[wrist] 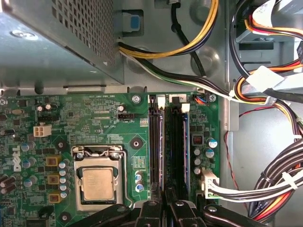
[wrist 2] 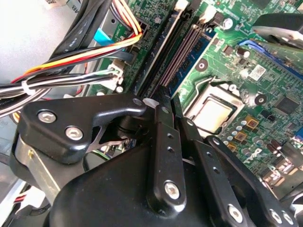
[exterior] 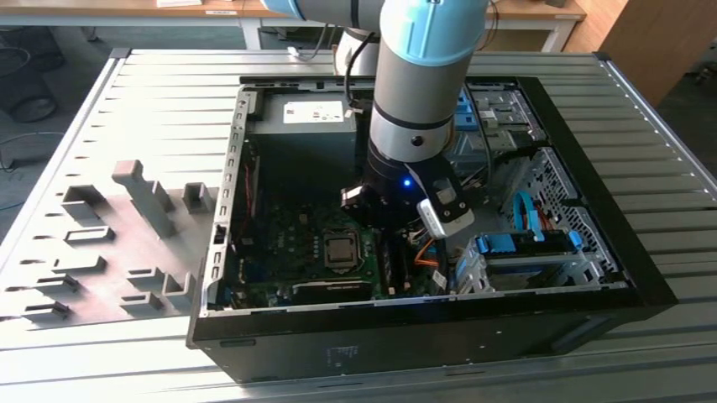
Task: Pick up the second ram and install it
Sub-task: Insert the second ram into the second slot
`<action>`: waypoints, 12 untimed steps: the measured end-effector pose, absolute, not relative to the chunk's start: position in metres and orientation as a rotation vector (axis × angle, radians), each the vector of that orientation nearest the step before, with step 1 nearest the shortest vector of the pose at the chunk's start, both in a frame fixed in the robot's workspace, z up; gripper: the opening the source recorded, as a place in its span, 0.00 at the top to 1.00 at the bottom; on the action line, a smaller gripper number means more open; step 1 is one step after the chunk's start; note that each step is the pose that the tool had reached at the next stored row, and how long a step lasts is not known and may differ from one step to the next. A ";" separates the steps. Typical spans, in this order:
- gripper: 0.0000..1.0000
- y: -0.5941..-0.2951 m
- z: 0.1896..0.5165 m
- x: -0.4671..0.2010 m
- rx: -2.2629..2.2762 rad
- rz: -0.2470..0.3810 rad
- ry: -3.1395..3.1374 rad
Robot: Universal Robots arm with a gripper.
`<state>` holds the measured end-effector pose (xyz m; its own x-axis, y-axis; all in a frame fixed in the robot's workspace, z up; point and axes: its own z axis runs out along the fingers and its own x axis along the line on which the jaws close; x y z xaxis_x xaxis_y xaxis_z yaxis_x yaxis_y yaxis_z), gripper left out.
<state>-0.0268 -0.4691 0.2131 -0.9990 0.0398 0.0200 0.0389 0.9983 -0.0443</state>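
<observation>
A robot arm reached down into an open computer case lying on a slatted metal desk. Its gripper hung over the motherboard's memory slots beside the processor. The fingers looked clenched on the second ram, a dark stick apparently seated in a slot.

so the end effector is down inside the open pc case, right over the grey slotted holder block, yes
Not quite. In the exterior view the end effector is down inside the open PC case, but over the motherboard's memory slots beside the processor. The grey slotted holder block sits outside the case, toward the exterior view's left.
</observation>
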 end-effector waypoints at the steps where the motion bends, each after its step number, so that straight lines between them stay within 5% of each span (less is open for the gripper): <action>1: 0.86 -0.469 0.213 -0.027 -0.062 0.070 -3.119; 12: 0.86 -0.469 0.213 -0.027 -0.062 0.070 -3.119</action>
<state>-0.0268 -0.4691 0.2130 -0.9990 0.0399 0.0199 0.0389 0.9982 -0.0454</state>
